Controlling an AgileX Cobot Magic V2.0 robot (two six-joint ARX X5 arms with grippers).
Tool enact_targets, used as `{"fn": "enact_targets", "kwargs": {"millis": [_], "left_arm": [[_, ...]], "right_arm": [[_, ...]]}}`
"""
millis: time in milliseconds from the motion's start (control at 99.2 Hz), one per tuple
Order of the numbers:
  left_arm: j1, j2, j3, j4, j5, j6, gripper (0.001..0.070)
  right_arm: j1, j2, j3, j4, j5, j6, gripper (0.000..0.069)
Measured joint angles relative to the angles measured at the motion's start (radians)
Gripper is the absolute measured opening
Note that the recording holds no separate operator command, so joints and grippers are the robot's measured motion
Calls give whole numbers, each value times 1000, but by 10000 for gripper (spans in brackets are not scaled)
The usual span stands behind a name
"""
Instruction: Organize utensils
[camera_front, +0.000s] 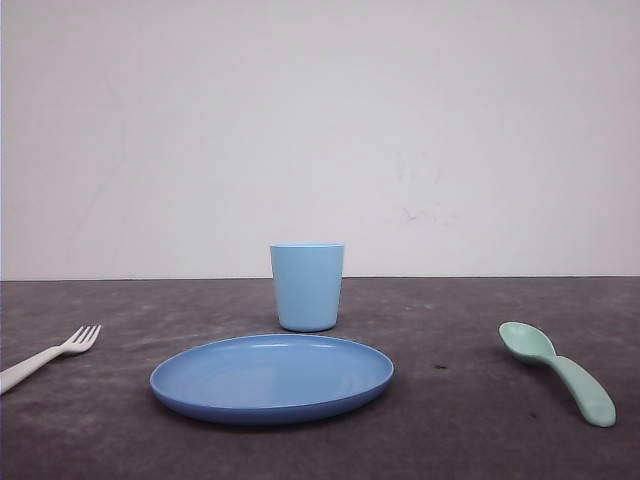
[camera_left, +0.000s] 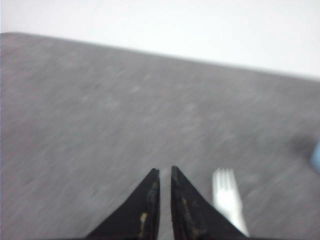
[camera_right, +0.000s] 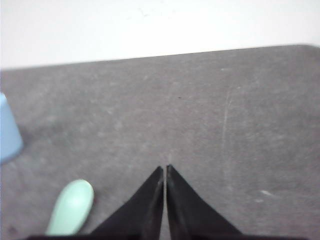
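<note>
Forward over the table, lay flat on the dark grey tabletop (camera_front: 450, 420): a small white plastic fork with four tines (camera_front: 52, 356) at the far left edge, tines pointing toward the middle, and a pale mint-green plastic spoon with a thick curved handle (camera_front: 557, 370) well to the right, bowl nearer the centre. Stood between them a round blue plastic plate (camera_front: 271, 378) and, just behind it, a light blue plastic cup (camera_front: 307, 286). Touched neither utensil; nothing yet picked up, by the look of it.

Seen from the left wrist, held above the tabletop with the black fingers (camera_left: 145, 210) nearly pressed together, only a thin slit between, pinching nothing: the left gripper (camera_left: 165, 172). Lay just beside those fingers, off to one side and not between them, the fork (camera_left: 229, 200). Likely risk: descending as aligned would miss it or nudge it off the table edge; would first need opening and shifting over the thin, flat handle.

Seen from the right wrist, likewise closed to a hairline gap and empty: the right gripper (camera_right: 165, 170). Lay near but apart, to the cup (camera_right: 9, 131) side of the fingers, the spoon's bowl (camera_right: 72, 207). Likely risk: rounded, smooth plastic squirting out of a poorly centred pinch.
</note>
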Motion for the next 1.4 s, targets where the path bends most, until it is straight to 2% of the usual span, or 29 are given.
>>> {"fn": "enact_targets", "kwargs": {"millis": [121,232,312,393,585,786,927,1099,1401], "left_arm": [[0,1,24,93,85,-70,14],[0,8,119,100,85,-121,14],[0,25,216,87,87,-131,14],[0,67,325,16,89,-130,14],[0,258,581,-220,119,-61,14],[-1,494,765,-388,163,19,14],[-12,636,782,-427,163,61,14],[-23,767,782,-446,162,78,14],[-27,858,782,-478,159,98,18]], "right_arm": [[0,16,108,-7,-55,99,10],[0,63,263,-69,-68,130,10],[0,127,385,-151,-68,127,10],[0,203,504,-240,-69,103,10],[0,416,739,-424,-69,5,9],[1,622,790,-457,-69,-60,9],[1,764,790,-487,-69,-85,9],[1,893,790,-496,-69,-100,9],[1,979,790,-524,-69,-109,12]]}}
